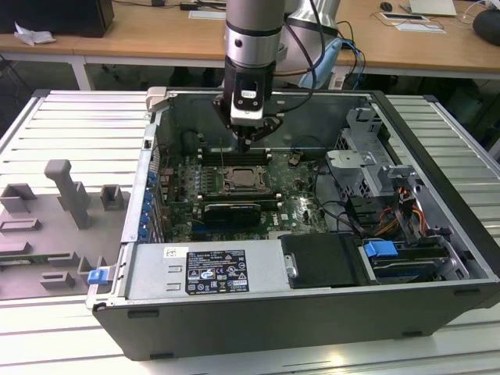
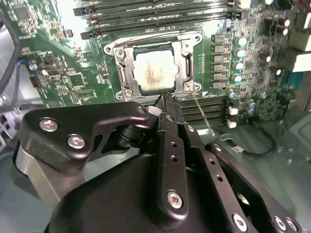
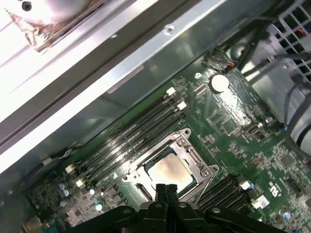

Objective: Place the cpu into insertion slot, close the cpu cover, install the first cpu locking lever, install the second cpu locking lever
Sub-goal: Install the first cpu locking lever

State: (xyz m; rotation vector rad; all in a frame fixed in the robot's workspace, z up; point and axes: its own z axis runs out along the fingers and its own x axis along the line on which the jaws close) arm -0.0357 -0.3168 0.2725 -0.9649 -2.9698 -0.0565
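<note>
Hovering over the motherboard (image 2: 73, 82): gripper (image 3: 166, 190) pinched closed, holding nothing, tips just beside the insertion slot (image 2: 178, 68). cpu (image 2: 153, 72) seated, cpu cover (image 2: 127, 65) down over it. Risk: tips skid off the thin locking lever (image 2: 203, 116), gouging the board or springing the cover.

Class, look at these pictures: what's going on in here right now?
A robot arm's gripper, shut and holding nothing, hovers close above the insertion slot inside an open computer case. The cpu sits in the slot, and the cpu cover lies closed around it.
</note>
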